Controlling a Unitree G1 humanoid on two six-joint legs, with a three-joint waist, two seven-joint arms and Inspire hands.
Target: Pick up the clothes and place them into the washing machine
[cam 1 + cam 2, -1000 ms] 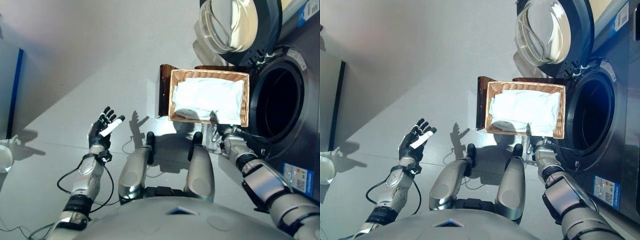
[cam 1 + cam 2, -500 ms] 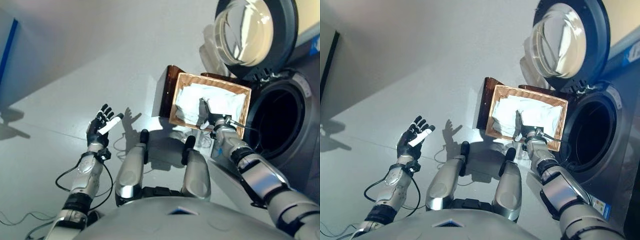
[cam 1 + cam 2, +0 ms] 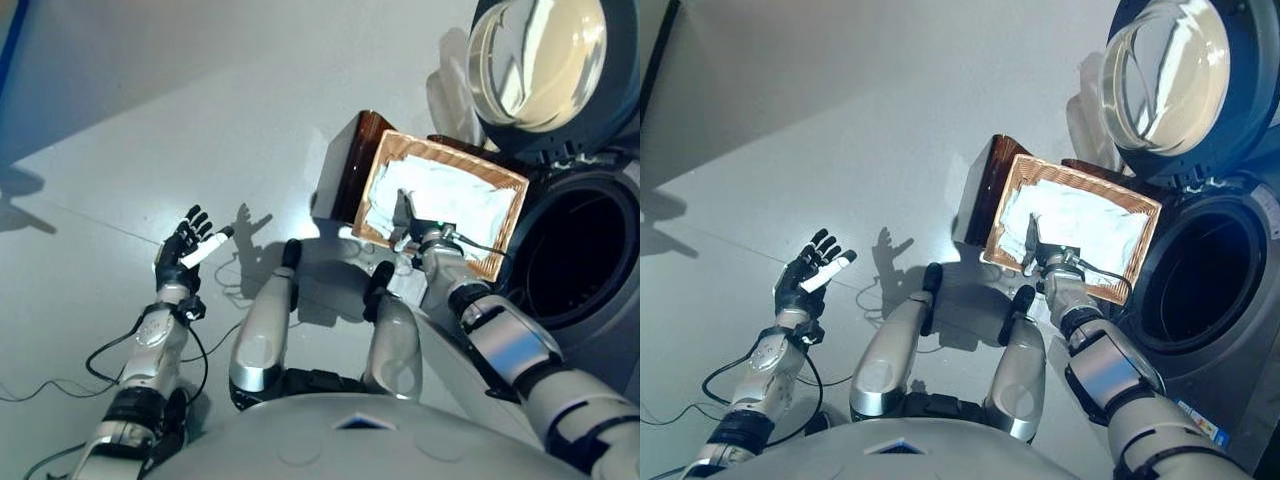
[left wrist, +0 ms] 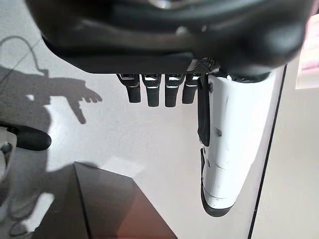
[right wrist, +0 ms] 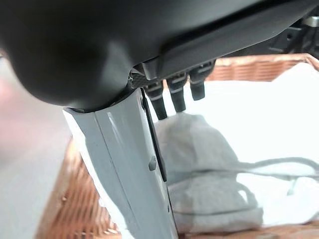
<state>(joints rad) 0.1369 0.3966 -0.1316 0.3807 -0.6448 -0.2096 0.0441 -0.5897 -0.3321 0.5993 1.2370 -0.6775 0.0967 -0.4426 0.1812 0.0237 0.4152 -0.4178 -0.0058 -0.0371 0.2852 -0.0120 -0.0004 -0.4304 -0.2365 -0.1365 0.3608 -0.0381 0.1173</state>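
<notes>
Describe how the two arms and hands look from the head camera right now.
Both arms are silver-grey segmented shells with black joint bands. The left hand and right hand are dark, with slim black fingers; each thumb bears a white cover.

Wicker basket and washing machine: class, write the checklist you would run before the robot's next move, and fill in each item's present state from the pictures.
1. Washing machine door swung open, drum unobstructed: ok.
2. White clothes lying in the wicker basket: ok.
3. Right hand over the clothes: ok.
4. Right hand closed on cloth: not ok; its fingers are straight above it.
5. Left hand open, out over the floor away from the basket: ok.
6. Basket steady on the brown stand: ok.
</notes>
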